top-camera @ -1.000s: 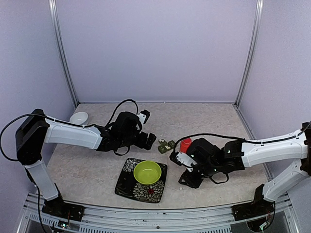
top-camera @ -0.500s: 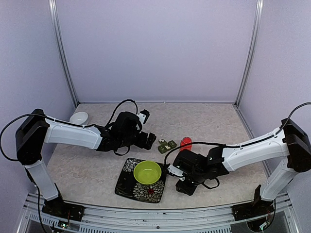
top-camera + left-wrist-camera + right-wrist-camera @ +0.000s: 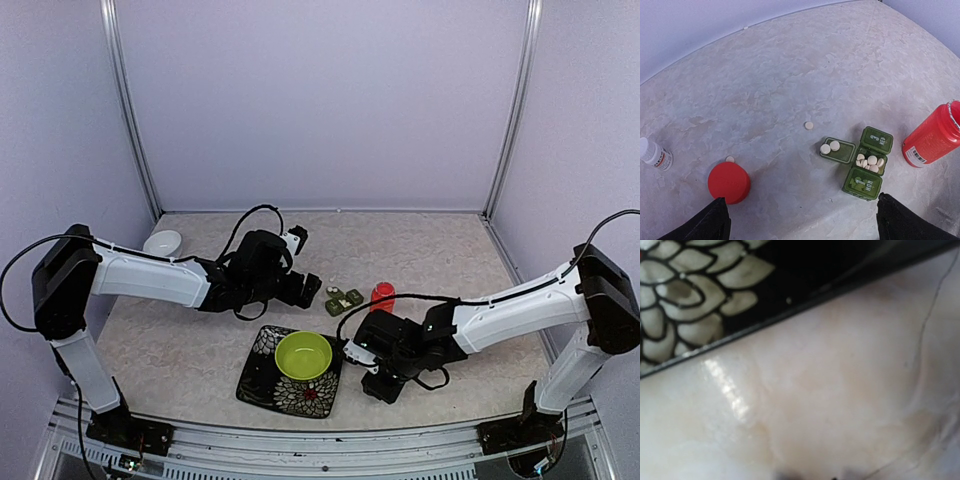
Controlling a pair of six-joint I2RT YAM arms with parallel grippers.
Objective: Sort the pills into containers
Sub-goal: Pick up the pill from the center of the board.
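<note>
Right wrist, pressed close, apparently shares overhead's plate point(image 3: 695, 295).

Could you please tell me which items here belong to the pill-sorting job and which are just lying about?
Job: green pillbox, loose pills, and probably their source, the red bottle and red cap.
Lying about: lime-green bowl, patterned plate, white dish.

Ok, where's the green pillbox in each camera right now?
Top external: pillbox near mid-table, just left of the red bottle.
Left wrist: pillbox lower right of centre, pills showing in two compartments.
Right wrist: not in it; only an edge of the patterned plate shows.
Shared landmark: the red bottle, beside the pillbox in the top and left wrist views.
</note>
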